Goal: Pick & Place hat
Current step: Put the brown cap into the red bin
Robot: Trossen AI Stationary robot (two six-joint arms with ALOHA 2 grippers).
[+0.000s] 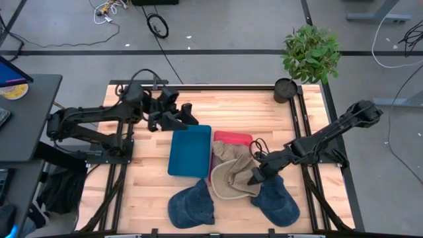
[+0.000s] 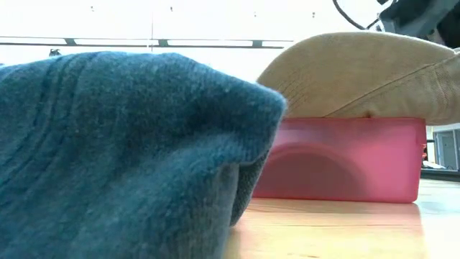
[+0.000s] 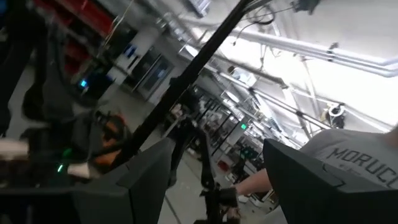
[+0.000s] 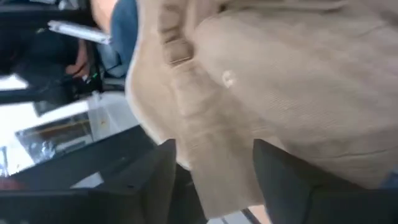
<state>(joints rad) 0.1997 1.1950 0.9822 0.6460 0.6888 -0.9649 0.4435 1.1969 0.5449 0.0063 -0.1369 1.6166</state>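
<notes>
A tan hat (image 1: 231, 175) lies with its far part on the red tray (image 1: 231, 138) and its near part above the table. In the low view the tan hat (image 2: 359, 72) rests on the red tray's rim (image 2: 338, 158). My right gripper (image 1: 254, 176) is at the hat's right edge, open, with tan cloth (image 4: 214, 124) between its fingers. Two blue hats lie on the table, one near the front middle (image 1: 192, 205), one under my right gripper (image 1: 274, 201). My left gripper (image 1: 185, 118) is open and empty above the far edge of the blue tray (image 1: 190, 151). My right gripper has its fingers (image 4: 149, 180) on either side of the tan hat's right edge (image 4: 217, 168), coming at a slant from the table's right. The gap between them is wide. I cannot tell whether they touch the cloth. The hat lies on the red tray, clear of the table.
A potted plant (image 1: 309, 56) stands at the table's far right corner. The front blue hat (image 2: 122, 144) fills the left of the low view. The left wrist view looks into the room, where a person's shirt (image 3: 360, 155) shows.
</notes>
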